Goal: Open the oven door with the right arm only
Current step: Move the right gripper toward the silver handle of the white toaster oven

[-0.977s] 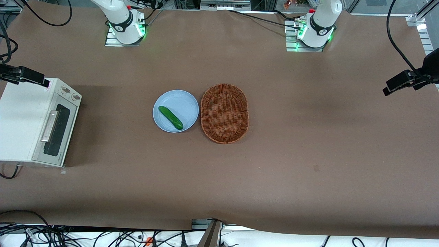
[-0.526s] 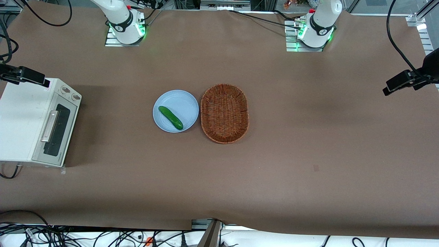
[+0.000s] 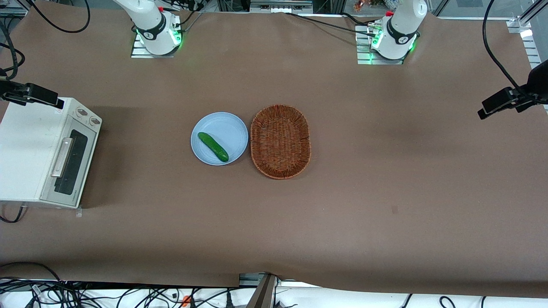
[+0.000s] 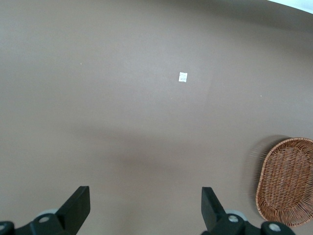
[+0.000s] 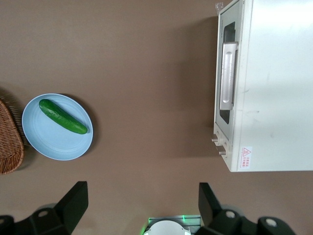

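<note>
The hand (image 5: 139,205) is hovering high above the surface (image 3: 342,214), fingers spread apart and gripping nothing, while the oven door (image 5: 226,76) is sitting closed at the working arm's end.

Even, bright overhead light is falling across the brown surface (image 3: 385,171) in the front view, with no hard glare. The white toaster oven (image 3: 25,149) is casting a soft, broad shadow onto the surface beside its door, and the wicker basket (image 3: 280,141) and blue plate (image 3: 219,138) are throwing only thin, faint shadows. Green indicator lights are glowing at both arm bases. In the left wrist view a wide, diffuse dark band is lying across the surface, and the basket edge is showing no motion smear. In the right wrist view the oven top is reading very bright, nearly washed out. The end effector (image 5: 142,208), high above the surface, is showing its dark fingers (image 5: 73,200) spread apart and clear-edged, in focus.
</note>
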You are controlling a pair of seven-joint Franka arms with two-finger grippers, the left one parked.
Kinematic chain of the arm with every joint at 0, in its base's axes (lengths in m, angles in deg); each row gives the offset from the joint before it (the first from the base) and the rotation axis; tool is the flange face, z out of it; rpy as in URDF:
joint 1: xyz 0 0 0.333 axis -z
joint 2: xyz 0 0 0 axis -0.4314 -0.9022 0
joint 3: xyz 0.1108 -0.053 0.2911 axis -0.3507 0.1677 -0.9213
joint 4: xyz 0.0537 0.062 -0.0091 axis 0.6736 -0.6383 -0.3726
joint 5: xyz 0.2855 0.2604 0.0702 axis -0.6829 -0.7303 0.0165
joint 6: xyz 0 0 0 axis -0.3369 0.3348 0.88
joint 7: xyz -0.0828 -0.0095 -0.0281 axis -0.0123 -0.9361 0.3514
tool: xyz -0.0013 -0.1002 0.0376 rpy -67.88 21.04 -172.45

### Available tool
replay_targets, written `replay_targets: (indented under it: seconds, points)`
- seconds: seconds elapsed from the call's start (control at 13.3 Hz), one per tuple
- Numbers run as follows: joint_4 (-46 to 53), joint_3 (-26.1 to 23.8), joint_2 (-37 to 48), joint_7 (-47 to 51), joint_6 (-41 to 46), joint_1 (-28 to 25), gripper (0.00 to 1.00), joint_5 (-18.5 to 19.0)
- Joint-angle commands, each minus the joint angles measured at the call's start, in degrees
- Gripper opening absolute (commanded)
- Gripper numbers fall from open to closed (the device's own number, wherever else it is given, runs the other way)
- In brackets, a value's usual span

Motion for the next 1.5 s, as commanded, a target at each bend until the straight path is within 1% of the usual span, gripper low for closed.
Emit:
replay_targets:
  seconds: [0.0,0.45,0.6,0.68,0.75,0.83,0.9,1.05,1.2,1.28,1.43]
  points:
    - [-0.32,-0.94,-0.14,-0.17,1.78,0.50,1.00,0.65]
    - [-1.64,-1.21,-1.11,-0.17,1.96,0.15,1.00,0.91]
    - [-1.99,-1.21,-1.29,0.00,1.96,-1.08,1.00,2.48]
    - [-1.99,-1.21,-1.81,0.00,1.88,-1.43,1.00,2.58]
    - [-1.99,-1.21,-2.34,0.00,1.87,-1.43,0.93,2.58]
    - [-2.08,-1.21,-3.13,-0.17,1.96,-1.61,0.81,2.58]
    - [-2.43,-1.29,-3.83,-0.17,1.96,-1.87,0.67,3.36]
    - [-4.01,-1.29,-4.88,-0.26,1.44,-3.62,0.43,5.91]
    - [-4.54,-1.29,-7.16,-0.96,1.09,-4.94,0.22,8.02]
    - [-4.63,-1.29,-8.57,-1.75,0.91,-4.95,0.13,8.03]
    - [-4.72,-1.29,-11.56,-4.73,0.47,-4.95,0.04,8.11]
